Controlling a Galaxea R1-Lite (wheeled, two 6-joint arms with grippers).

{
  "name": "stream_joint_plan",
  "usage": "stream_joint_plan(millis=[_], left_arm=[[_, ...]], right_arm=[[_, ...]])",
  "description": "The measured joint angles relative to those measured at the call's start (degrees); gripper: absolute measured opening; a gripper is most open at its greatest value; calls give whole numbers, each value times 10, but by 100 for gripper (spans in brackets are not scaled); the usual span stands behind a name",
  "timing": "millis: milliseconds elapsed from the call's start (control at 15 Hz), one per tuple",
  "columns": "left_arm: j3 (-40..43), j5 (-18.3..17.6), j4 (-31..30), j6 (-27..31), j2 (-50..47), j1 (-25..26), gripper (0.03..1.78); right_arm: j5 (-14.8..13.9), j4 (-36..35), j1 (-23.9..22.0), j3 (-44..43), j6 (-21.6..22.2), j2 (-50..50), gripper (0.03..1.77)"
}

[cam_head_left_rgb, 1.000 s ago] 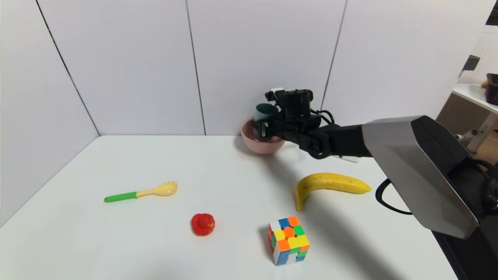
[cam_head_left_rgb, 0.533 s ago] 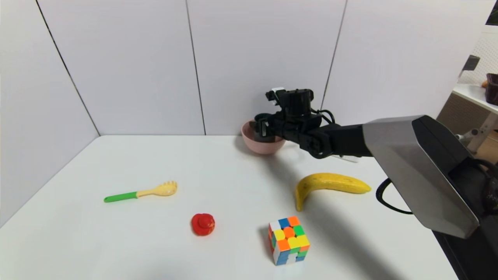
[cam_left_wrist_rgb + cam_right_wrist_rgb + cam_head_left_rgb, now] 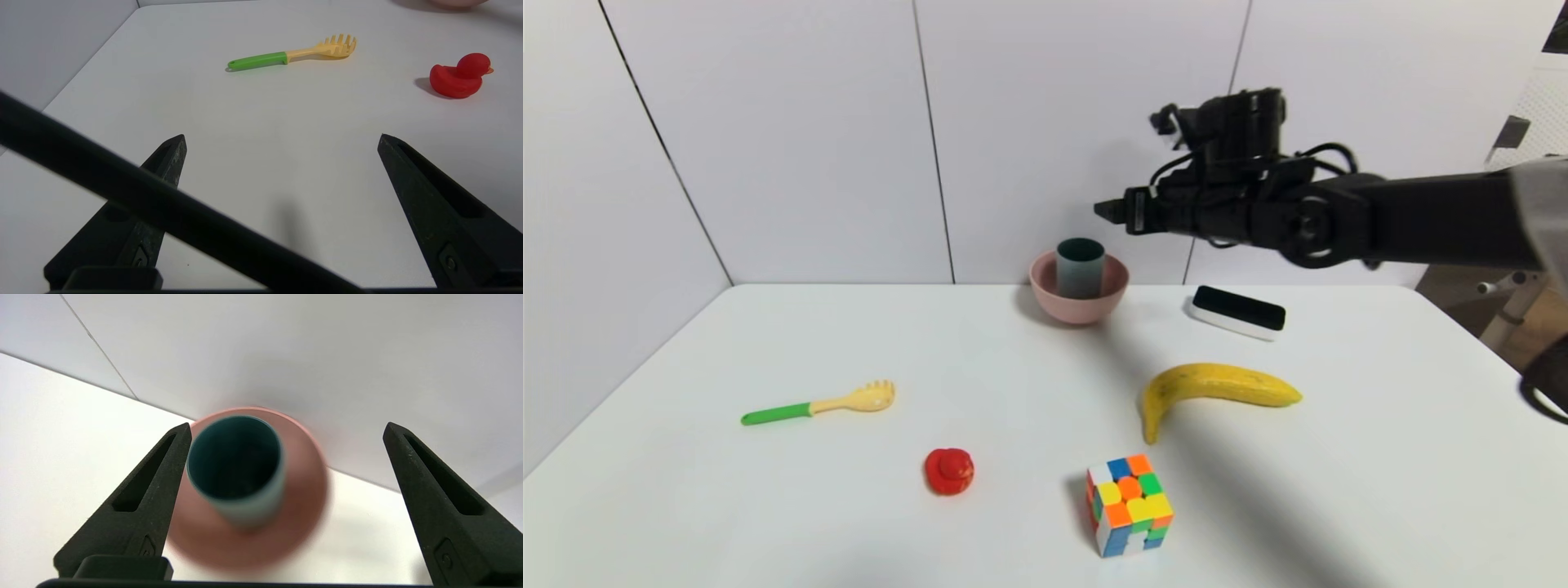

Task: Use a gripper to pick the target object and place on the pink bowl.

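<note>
text: none readable | labels/brands/numbers/signs: none legible in any view | cube: plain coloured stickers only; no lettering | eraser: black top, white base; no print visible | cup; bowl: plain surfaces

right claw: raised, fingers spread (empty) | left claw: spread

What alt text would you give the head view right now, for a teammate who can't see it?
A grey-blue cup stands upright inside the pink bowl at the back of the white table; the right end effector hangs open above and to its right. A spoon-fork, red duck, puzzle cube, banana and eraser lie around.
</note>
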Motion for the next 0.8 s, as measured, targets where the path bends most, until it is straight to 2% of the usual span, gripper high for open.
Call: stream_joint_plan(millis=[200,533,800], left_arm=[[0,0,0,0,0,0,169],[0,0,0,0,0,0,169],[0,0,0,0,0,0,169]], right_arm=[[0,18,-28,157,2,-168,165],[2,28,-94,476,-1,-505,168],[5,31,-177,683,-34,-744,169]])
